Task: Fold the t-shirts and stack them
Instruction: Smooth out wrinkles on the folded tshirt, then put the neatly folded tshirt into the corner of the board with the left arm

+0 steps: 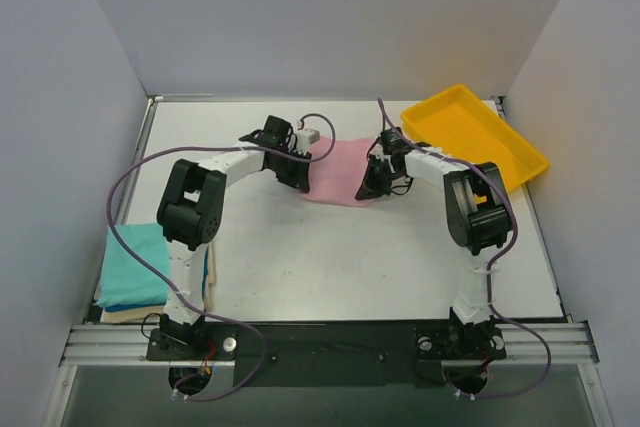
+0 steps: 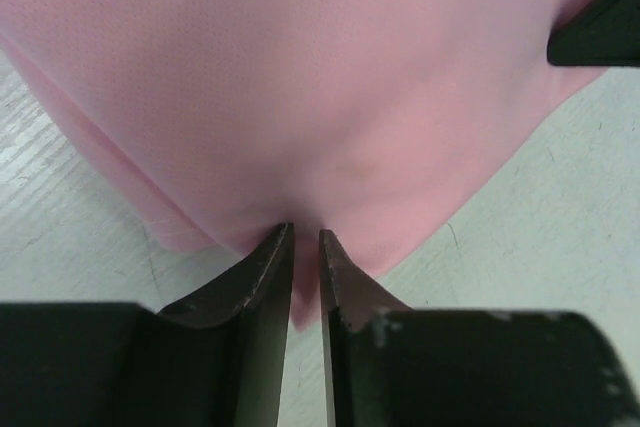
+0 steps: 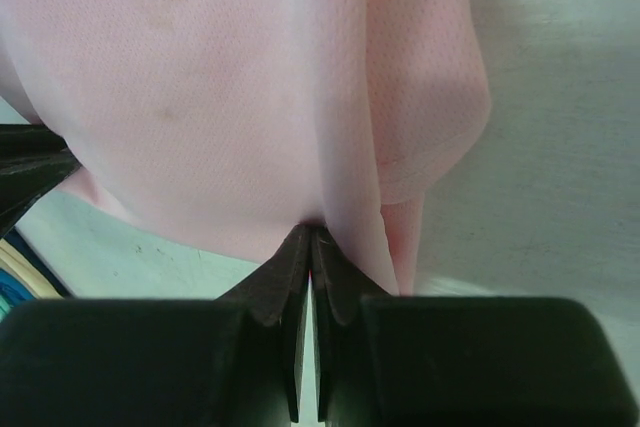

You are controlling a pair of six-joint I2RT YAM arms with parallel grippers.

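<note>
The light pink t-shirt (image 1: 338, 172) lies partly folded on the table at the far middle, between my two grippers. My left gripper (image 1: 297, 174) is at its left edge and is slightly open over the pink cloth (image 2: 300, 147). My right gripper (image 1: 372, 185) is at its right edge and is slightly open over the pink cloth (image 3: 200, 97) too. The teal t-shirt (image 1: 135, 265) lies folded on top of the cream t-shirt (image 1: 125, 314) at the near left of the table.
The yellow plastic tray (image 1: 474, 134) stands at the far right, just behind my right arm. White walls enclose the table on three sides. The stack of folded shirts sits beside my left arm's base.
</note>
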